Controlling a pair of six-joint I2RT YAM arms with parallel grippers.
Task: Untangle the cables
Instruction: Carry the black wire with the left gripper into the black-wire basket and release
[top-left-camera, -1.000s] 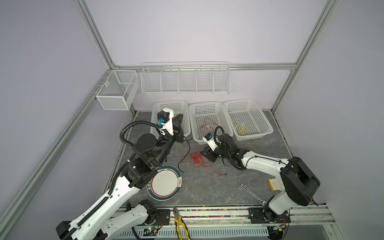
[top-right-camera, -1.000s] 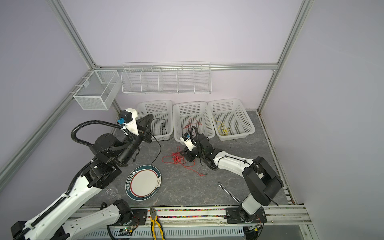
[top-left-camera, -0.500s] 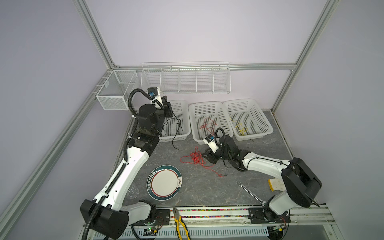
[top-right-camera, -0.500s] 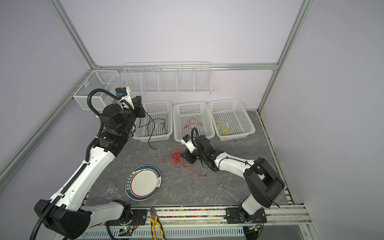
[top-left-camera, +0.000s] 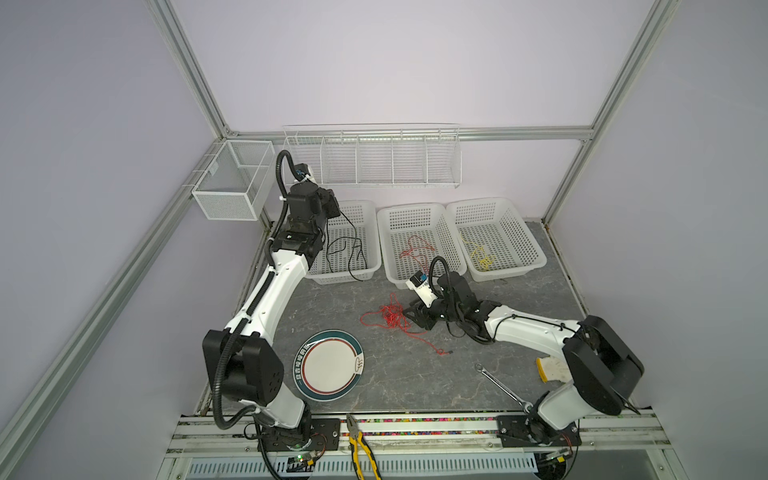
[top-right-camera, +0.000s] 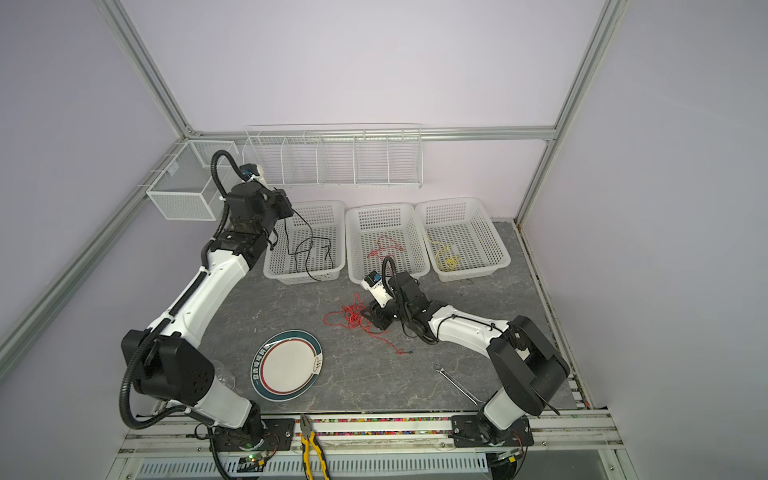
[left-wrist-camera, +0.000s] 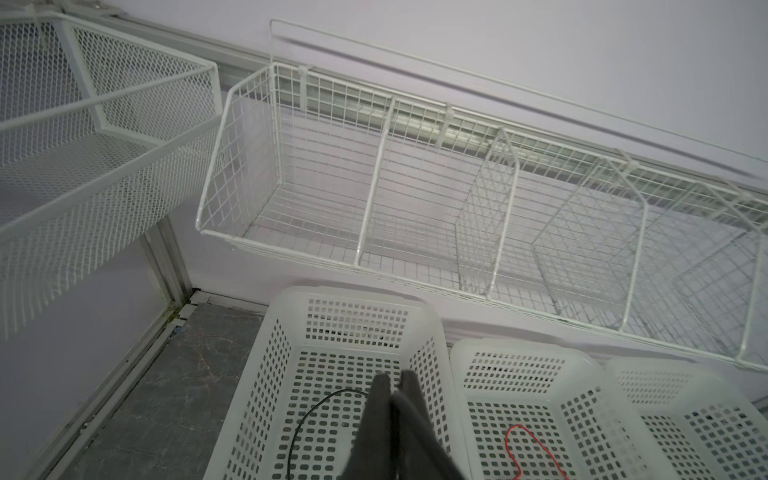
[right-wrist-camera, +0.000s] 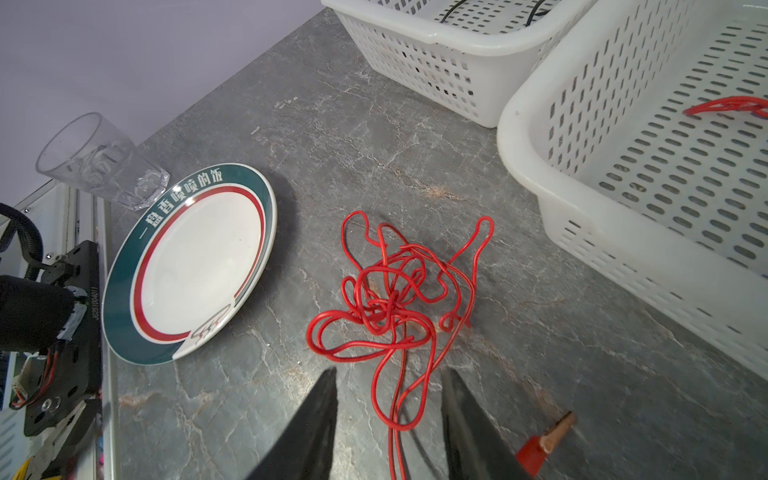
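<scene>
**Black strand over its basket, red knot next**

In both top views my left gripper (top-left-camera: 331, 204) hangs high above the left basket (top-left-camera: 332, 276). It pinches the black cable (top-left-camera: 347, 253) so the slack drapes down inside, though one loop spills over the front rim. My right gripper (top-left-camera: 412, 316) hovers low over the table, just beside the red tangle (top-left-camera: 388, 319).

From the left wrist, my fingertips (left-wrist-camera: 380, 395) are pressed together, and the black cable (left-wrist-camera: 316, 409) curls away beneath them into the basket.

From the right wrist, my jaws stand spread with one red strand of the red tangle (right-wrist-camera: 386, 299) running between them, untouched. A red clip (right-wrist-camera: 544, 440) lies just beside. I judge I am lined up this way to close on that strand — and draw it out of the knot.
</scene>
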